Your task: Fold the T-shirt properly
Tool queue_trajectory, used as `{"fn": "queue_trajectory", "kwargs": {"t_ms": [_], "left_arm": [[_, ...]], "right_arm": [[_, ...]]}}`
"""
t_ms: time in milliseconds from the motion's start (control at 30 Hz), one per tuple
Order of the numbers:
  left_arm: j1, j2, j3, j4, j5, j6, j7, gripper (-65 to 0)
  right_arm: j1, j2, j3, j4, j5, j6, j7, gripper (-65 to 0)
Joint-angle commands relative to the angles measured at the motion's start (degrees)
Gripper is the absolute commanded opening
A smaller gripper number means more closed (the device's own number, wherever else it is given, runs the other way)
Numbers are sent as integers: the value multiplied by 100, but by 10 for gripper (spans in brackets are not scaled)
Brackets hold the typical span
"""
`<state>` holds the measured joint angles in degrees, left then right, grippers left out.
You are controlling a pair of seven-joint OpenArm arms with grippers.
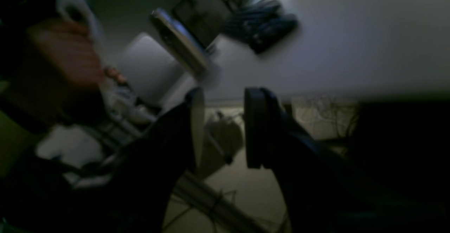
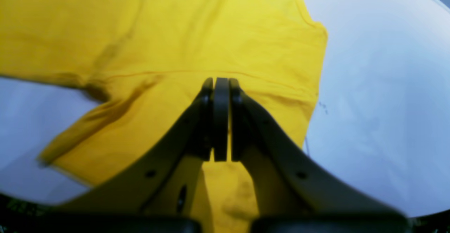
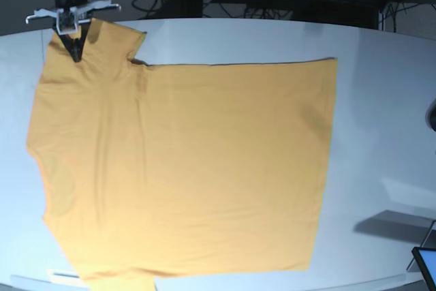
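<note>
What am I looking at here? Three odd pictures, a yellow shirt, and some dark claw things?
This is a two-armed robot meant to fold the T-shirt. One picture looks down from above at a pale table with the shirt spread flat on it. The other two come from small cameras mounted on each arm's wrist, so the dark prongs in them are that arm's own pincers.

The right gripper has its jaws pressed together, poised over a sleeve of the shirt; whether any cloth is pinched I cannot tell. From above you see it at the shirt's upper corner.

The left gripper has its jaws apart with nothing between them. Its picture is dark and blurred, pointing away toward the room past the table's edge, and the shirt does not show in it.
</note>
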<state>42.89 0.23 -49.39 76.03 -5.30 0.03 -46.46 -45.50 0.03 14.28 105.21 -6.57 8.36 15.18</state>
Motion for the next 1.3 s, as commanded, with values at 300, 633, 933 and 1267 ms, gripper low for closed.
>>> {"fn": "queue_trajectory", "kwargs": {"t_ms": [300,633,933,1267], "left_arm": [[-232,-599,46,2089,-81,19,3604,-457],[-760,-599,1356,2142,772,-597,4087,-457],[-698,-950,1708,2344,-1118,-1458,4747,-455],[-707,-1425,1734,2740,-2235,-2487,5854,-455]], "right_arm": [[378,107,484,95,11,-23,-969,-647],[571,115,994,103,11,47,-1373,-646],[739,195,1336,103,37,795,-1452,-553],[879,203,1460,112,37,830,-1795,-547]]}}
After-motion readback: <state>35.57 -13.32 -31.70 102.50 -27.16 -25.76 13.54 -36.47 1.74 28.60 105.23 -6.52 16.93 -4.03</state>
